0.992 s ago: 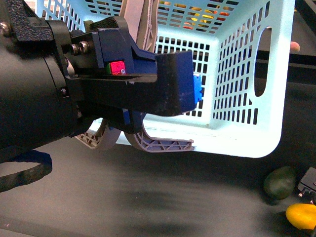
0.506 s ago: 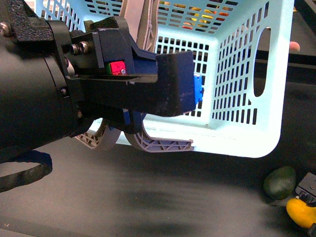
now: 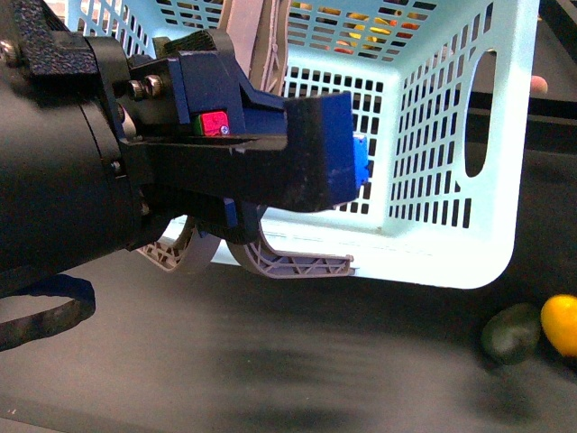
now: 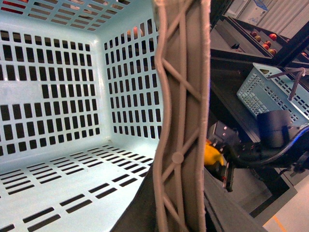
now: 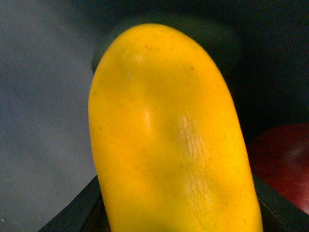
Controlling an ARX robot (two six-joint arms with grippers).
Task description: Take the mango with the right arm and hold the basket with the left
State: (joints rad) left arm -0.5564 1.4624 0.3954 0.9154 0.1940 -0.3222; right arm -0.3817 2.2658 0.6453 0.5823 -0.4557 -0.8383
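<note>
The light blue basket (image 3: 451,135) stands tilted up in the front view. My left gripper (image 3: 334,162) is shut on the basket at its near rim, where the grey-brown handles (image 3: 297,264) hang. In the left wrist view a handle (image 4: 181,121) fills the middle, with the basket's slotted inside (image 4: 63,106) behind it. The bright yellow mango (image 3: 561,323) shows at the right edge of the front view, lifted off the table. It fills the right wrist view (image 5: 169,140), held in my shut right gripper (image 5: 174,212). It also shows small in the left wrist view (image 4: 212,153), in the right gripper.
A dull dark green oval fruit (image 3: 510,334) lies on the dark table (image 3: 270,361) beside the mango. A dark red fruit (image 5: 285,159) shows in the right wrist view. A second blue-grey basket (image 4: 270,92) and shelves with fruit stand behind. The dark curved piece at the left is part of my left gripper.
The mango has risen off the table and moved up along the right edge of the front view, held by the right gripper. The basket and left gripper have not moved.
</note>
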